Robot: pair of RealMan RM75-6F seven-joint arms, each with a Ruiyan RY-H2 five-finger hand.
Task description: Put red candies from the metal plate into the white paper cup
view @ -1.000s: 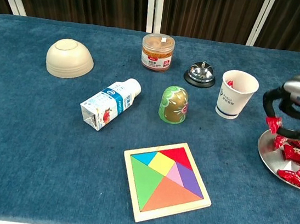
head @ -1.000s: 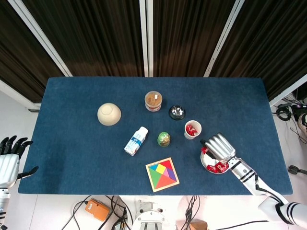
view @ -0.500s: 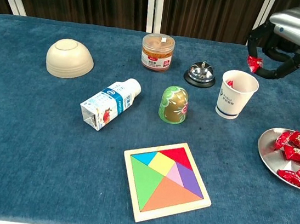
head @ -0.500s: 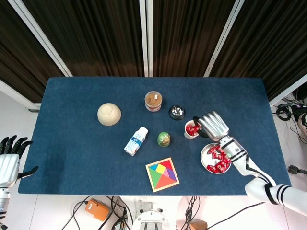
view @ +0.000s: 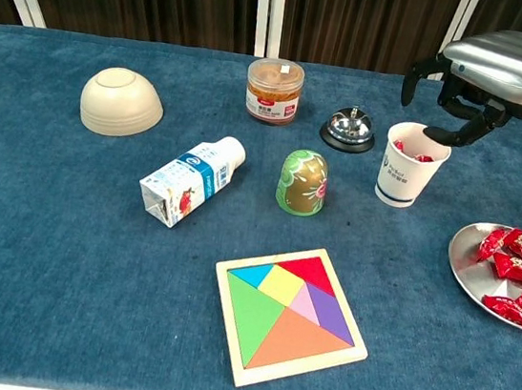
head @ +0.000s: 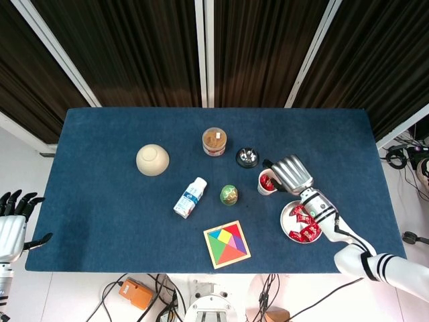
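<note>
The white paper cup [view: 409, 166] [head: 266, 183] stands right of centre with red candies [view: 407, 150] inside. My right hand [view: 479, 77] [head: 289, 173] hovers just above the cup's rim, fingers apart and curved downward, and nothing shows between them. The metal plate [view: 465, 274] [head: 286, 225] lies near the table's right front and holds several red candies [view: 520, 277] [head: 305, 225]. My left hand [head: 11, 225] hangs off the table's left front corner with its fingers spread and nothing in it; only the head view shows it.
A silver bell [view: 348, 128] sits just left of the cup, and a green painted egg [view: 302, 182] in front of that. Further off are a snack jar [view: 273, 91], a tipped milk carton [view: 191, 179], an upturned bowl [view: 122, 100] and a tangram board [view: 289, 314].
My right hand rose from the plate pinching a red candy, moved left over the cup, and now its fingers have spread; the candy has left them and more red shows in the cup.
</note>
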